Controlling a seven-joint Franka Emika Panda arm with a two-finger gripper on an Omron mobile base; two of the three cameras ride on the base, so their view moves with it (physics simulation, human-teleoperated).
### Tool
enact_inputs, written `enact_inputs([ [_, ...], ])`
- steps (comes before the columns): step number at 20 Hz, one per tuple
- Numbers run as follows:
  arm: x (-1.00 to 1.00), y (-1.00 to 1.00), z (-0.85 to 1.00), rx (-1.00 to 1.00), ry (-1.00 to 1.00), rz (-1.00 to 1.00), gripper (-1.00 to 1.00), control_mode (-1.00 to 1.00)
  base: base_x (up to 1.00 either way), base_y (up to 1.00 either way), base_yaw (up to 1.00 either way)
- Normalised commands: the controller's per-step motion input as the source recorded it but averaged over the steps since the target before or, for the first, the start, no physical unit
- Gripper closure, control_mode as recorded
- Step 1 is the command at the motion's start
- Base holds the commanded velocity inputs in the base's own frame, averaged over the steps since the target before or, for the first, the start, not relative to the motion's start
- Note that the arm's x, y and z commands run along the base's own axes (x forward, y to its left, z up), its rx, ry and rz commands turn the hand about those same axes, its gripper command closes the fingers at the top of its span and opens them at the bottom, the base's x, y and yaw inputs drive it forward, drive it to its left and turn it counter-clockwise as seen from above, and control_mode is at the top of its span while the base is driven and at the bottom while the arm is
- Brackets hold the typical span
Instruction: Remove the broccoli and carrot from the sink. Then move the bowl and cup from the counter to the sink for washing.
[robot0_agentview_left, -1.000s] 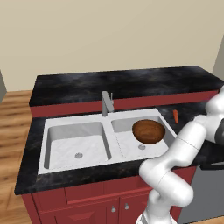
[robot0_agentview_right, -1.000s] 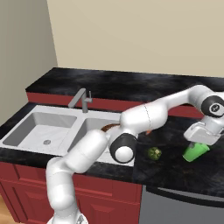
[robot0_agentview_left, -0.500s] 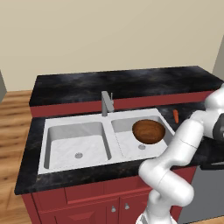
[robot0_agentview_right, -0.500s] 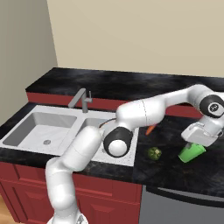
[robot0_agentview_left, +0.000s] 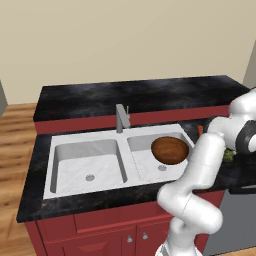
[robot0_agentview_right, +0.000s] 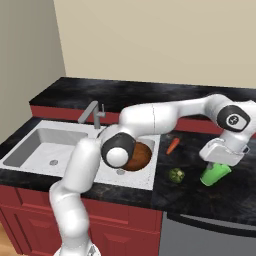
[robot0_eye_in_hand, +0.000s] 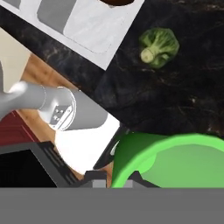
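We see the end effector (robot0_agentview_right: 216, 161) at the far right of the black stone bench (robot0_agentview_right: 210, 192), closed tight on the rim of the green cup (robot0_agentview_right: 215, 173). The cup is tilted, its base down toward the bench; whether it touches the surface we cannot tell. In the hand view the cup's bright rim (robot0_eye_in_hand: 175, 159) sits right at the fingers.

The broccoli (robot0_agentview_right: 176, 175) lies on the bench just right of the sink (robot0_agentview_right: 30, 145), near the cup but apart from it. The carrot (robot0_agentview_right: 172, 145) lies on the bench behind the broccoli, also beside the sink's right edge.

The wooden bowl (robot0_agentview_left: 170, 150) rests in the sink's right basin, near its drain. The left basin (robot0_agentview_left: 87, 160) holds nothing but its drain. The grey faucet (robot0_agentview_left: 121, 118) stands at the centre back.

We find no brand, label or readable writing on any of these things.
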Motion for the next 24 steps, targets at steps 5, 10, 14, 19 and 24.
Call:
enact_inputs([
  [5,-0.1,0.47,0.05,-0.19,-0.07,0.0,1.0,-1.0,0.0,0.0,0.0],
  [10,-0.04,0.38,0.2,-0.21,-0.07,0.0,1.0,-1.0,0.0,0.0,0.0],
  [14,0.0,0.45,0.21,-0.2,-0.04,0.0,1.0,-1.0,0.0,0.0,0.0],
  [19,0.0,0.49,0.18,-0.17,0.0,0.0,1.0,-1.0,0.0,0.0,0.0],
  [24,0.0,0.51,0.15,-0.1,0.0,0.0,1.0,-1.0,0.0,0.0,0.0],
])
